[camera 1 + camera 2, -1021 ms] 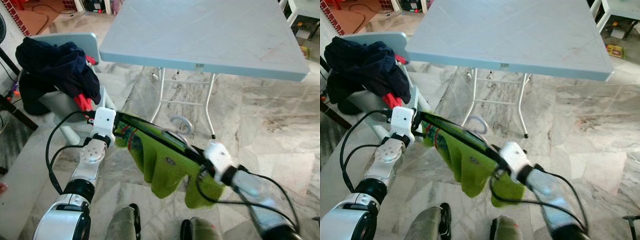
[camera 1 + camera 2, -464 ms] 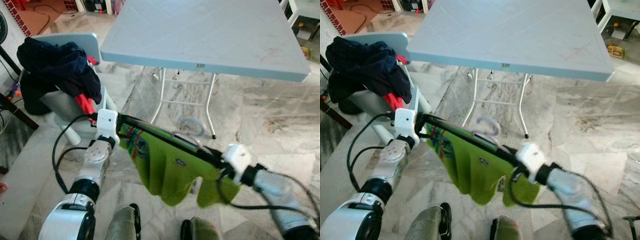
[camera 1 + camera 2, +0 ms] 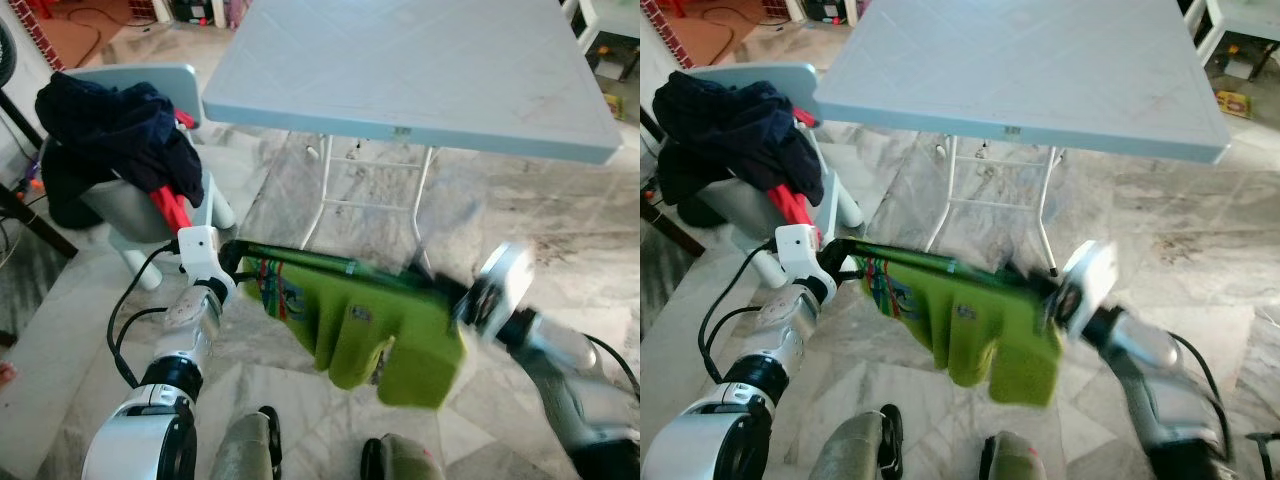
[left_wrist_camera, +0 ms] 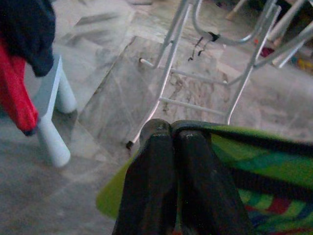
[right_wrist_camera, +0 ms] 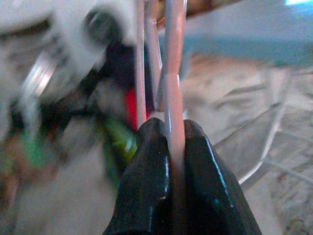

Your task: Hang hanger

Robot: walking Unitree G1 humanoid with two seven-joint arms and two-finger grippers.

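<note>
While your left gripper point(image 3: 228, 262) jaws clamp the lime-green printed garment point(image 3: 365, 325) and the right gripper point(image 5: 168, 147) jaws pinch the thin pale hanger wire point(image 5: 173, 88), keep both level at mid-frame.

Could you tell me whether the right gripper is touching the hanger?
Touching: the right wrist view shows the right gripper closed on the hanger, whose pale wire runs between its fingers.
</note>
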